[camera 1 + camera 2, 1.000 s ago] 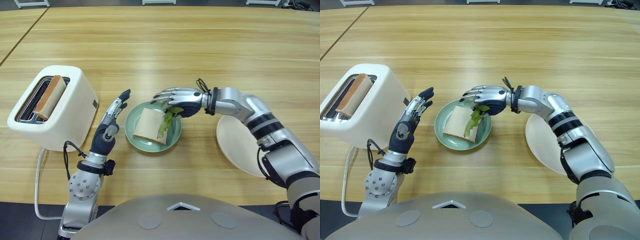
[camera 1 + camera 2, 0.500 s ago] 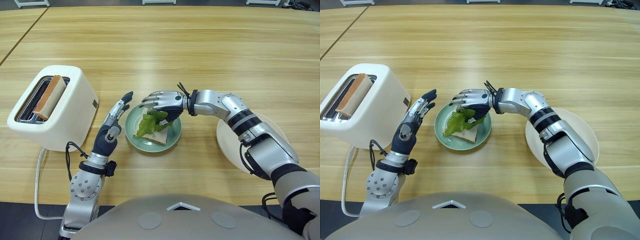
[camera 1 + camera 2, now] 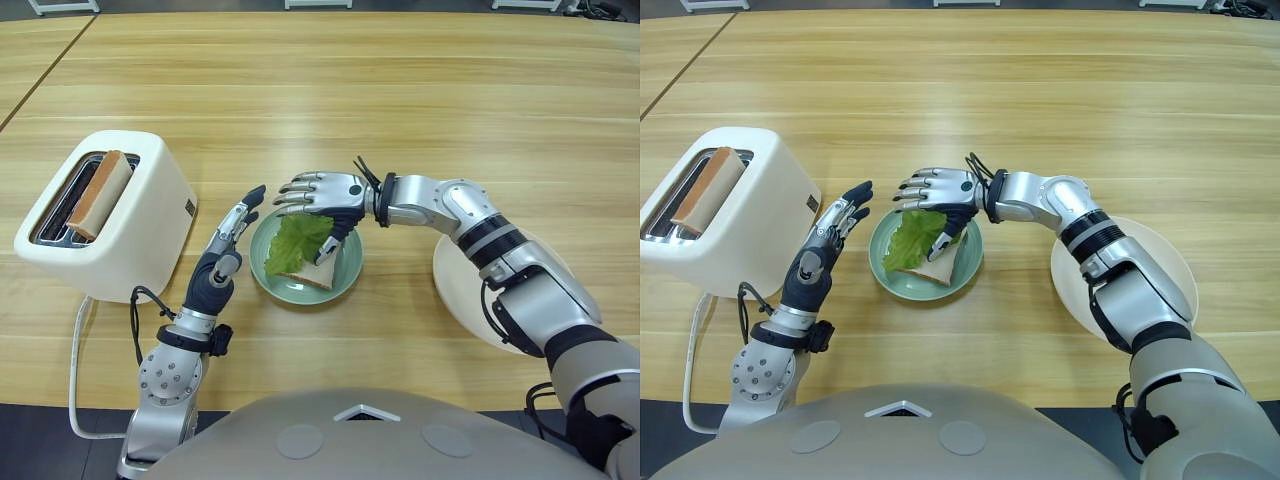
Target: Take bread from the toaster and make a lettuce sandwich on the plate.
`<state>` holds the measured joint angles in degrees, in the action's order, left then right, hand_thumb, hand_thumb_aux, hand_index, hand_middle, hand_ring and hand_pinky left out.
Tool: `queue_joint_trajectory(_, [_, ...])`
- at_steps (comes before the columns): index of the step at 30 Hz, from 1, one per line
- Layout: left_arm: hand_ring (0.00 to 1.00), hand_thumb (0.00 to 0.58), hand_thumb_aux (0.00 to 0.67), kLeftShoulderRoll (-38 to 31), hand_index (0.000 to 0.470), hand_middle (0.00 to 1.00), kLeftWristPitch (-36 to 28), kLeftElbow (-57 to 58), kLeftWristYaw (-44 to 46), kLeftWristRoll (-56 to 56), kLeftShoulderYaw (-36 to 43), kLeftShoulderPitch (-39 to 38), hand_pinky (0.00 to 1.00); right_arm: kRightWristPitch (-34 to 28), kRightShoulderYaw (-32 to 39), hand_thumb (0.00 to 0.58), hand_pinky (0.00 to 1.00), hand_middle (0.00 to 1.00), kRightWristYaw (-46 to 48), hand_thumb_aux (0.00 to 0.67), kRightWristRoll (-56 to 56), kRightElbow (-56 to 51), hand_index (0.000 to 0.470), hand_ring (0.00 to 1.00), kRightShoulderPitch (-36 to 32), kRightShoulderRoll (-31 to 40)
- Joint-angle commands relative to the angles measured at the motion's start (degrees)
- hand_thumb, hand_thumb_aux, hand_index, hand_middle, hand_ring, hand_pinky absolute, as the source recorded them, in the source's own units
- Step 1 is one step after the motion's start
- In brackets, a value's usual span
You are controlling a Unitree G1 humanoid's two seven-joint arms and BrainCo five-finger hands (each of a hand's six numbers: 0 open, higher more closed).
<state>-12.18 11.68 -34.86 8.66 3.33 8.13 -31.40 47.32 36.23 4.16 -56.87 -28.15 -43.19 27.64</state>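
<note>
A boxy, cream-white toaster (image 3: 105, 215) with rounded corners stands on the pale wood-grain desk (image 3: 400, 90), toward its near left part. A thick, brown-crusted slice of bread (image 3: 100, 193) stands upright in one of its two top slots. A white cord (image 3: 75, 380) runs from its base toward the near edge of the desk.

Close to the middle of the near edge sits a round, glossy, pale green plate (image 3: 300, 293) with a shallow raised rim. On it lies a second slice of bread (image 3: 328, 272), flat and squarish, and a crinkled green lettuce leaf (image 3: 295, 243) is spread over most of its top, so that only the right side and near corner of the slice show.

The right hand (image 3: 320, 192), metal with dark palm parts, hovers over the far rim of this plate with its fingers spread and nearly straight, grasping nothing. Its thumb hangs down at the right edge of the leaf (whether it touches, I cannot tell).

The left hand (image 3: 228, 240) stands upright between the toaster and the green plate, near both and touching neither, its fingers straight and close together, with nothing in them.

A larger, plain white round plate (image 3: 1072, 290) lies to the right along the near edge, partly under the right forearm.
</note>
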Motion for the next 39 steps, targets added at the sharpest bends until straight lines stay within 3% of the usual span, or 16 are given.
queue_joint_trajectory(1, [0.0,0.0,0.0,0.0,0.0,0.0,-1.2,-2.9,0.0,1.1,-0.5,0.1,0.0,0.4,-1.8,0.0,0.0,0.0,1.4,0.0,3.0,2.8,0.0,0.0,0.9,2.4])
queue_joint_trajectory(6, [0.0,0.0,0.0,-2.2,0.0,0.0,-11.9,-18.6,0.7,6.4,-7.2,3.7,0.0,-0.1,-9.7,0.0,0.0,0.0,6.1,0.0,18.1,11.0,0.0,0.0,7.2,8.1])
queue_joint_trajectory(9, [0.0,0.0,0.0,-8.4,0.0,0.0,-14.3,-24.8,4.8,15.8,-21.3,6.0,0.0,-1.5,-15.2,0.0,0.0,0.0,9.7,0.0,28.7,18.8,0.0,0.0,15.3,13.5])
queue_joint_trajectory(13, [0.0,0.0,0.0,-16.2,0.0,0.0,-19.6,-24.0,10.9,23.0,-37.1,6.5,0.0,-5.9,-20.8,0.0,0.0,0.0,12.7,0.0,36.4,31.0,0.0,0.0,29.5,17.4])
queue_joint_trajectory(17, [0.0,0.0,0.0,-20.5,0.0,0.0,-19.9,-16.0,12.3,29.2,-46.9,4.6,0.0,-9.3,-23.9,0.0,0.0,0.0,14.0,0.0,40.7,39.3,0.0,0.0,39.4,17.0])
queue_joint_trajectory(22, [0.0,0.0,0.0,-20.7,0.0,0.0,-16.8,-6.8,11.3,34.5,-44.2,1.3,0.0,-12.0,-26.2,0.0,0.0,0.0,15.3,0.0,44.6,43.1,0.0,0.0,43.5,15.2])
queue_joint_trajectory(29, [0.0,0.018,0.011,-20.7,0.007,0.0,-15.3,0.2,9.3,37.7,-41.0,1.4,0.0,-11.3,-26.5,0.0,0.0,0.0,16.5,0.0,42.8,41.9,0.0,0.0,44.1,13.8])
queue_joint_trajectory(31, [0.0,0.079,0.047,-20.9,0.033,0.0,-14.9,1.4,8.7,37.7,-40.7,1.9,0.0,-11.1,-26.6,0.0,0.0,0.0,16.4,0.0,42.1,41.6,0.0,0.0,44.1,13.4])
queue_joint_trajectory(33, [0.0,0.198,0.126,-21.2,0.088,0.0,-14.7,2.5,8.1,37.7,-40.8,2.3,0.0,-10.7,-26.7,0.0,0.0,0.0,16.3,0.0,41.4,41.1,0.0,0.0,44.2,13.2])
queue_joint_trajectory(34, [0.0,0.281,0.189,-21.3,0.133,0.0,-14.5,2.9,7.8,37.7,-40.7,2.6,0.0,-10.5,-26.9,0.0,0.0,0.0,16.2,0.0,41.3,40.9,0.0,0.0,44.5,13.2])
queue_joint_trajectory(35, [0.0,0.328,0.229,-21.5,0.16,0.0,-14.3,3.2,7.6,37.7,-40.5,3.0,0.0,-10.4,-27.2,0.0,0.0,0.0,16.1,0.0,41.1,40.9,0.0,0.0,44.8,13.2])
queue_joint_trajectory(36, [0.0,0.443,0.344,-21.7,0.241,0.0,-14.2,3.4,7.4,37.7,-40.3,3.5,0.0,-10.3,-27.5,0.0,0.0,0.0,16.0,0.0,40.9,40.8,0.0,0.0,45.1,13.2])
queue_joint_trajectory(39, [0.0,0.478,0.389,-22.0,0.273,0.0,-14.0,3.9,7.1,37.6,-40.3,4.1,0.0,-10.0,-28.1,0.0,0.0,0.0,15.9,0.0,40.4,40.6,0.0,0.0,45.3,12.9])
